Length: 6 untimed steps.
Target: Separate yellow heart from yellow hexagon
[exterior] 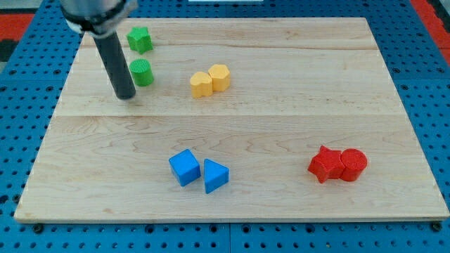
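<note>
The yellow heart (201, 83) and the yellow hexagon (219, 76) sit touching each other on the wooden board, in the upper middle of the view, heart on the left. My tip (126, 95) rests on the board well to the left of the heart, just beside the green round block (143, 72) at its lower left.
A green star-like block (139, 39) lies near the top left. A blue cube (184, 167) and a blue triangle (215, 175) sit at the lower middle. A red star (324, 164) and a red round block (353, 164) touch at the lower right. The board's edge (232, 219) runs along the bottom.
</note>
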Available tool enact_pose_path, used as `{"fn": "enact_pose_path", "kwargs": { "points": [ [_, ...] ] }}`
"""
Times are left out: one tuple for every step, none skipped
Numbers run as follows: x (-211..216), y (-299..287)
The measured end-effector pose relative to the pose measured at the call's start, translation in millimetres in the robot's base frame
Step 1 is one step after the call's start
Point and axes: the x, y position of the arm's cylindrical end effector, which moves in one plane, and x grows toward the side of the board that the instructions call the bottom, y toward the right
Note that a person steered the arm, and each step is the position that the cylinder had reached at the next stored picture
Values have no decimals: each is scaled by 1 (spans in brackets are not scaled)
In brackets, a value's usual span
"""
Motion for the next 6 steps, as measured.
{"fn": "enact_pose_path", "kwargs": {
  "points": [
    [26,95],
    [-12,158],
    [-54,174],
    [-69,173],
    [-88,188],
    [-68,170]
  ]
}}
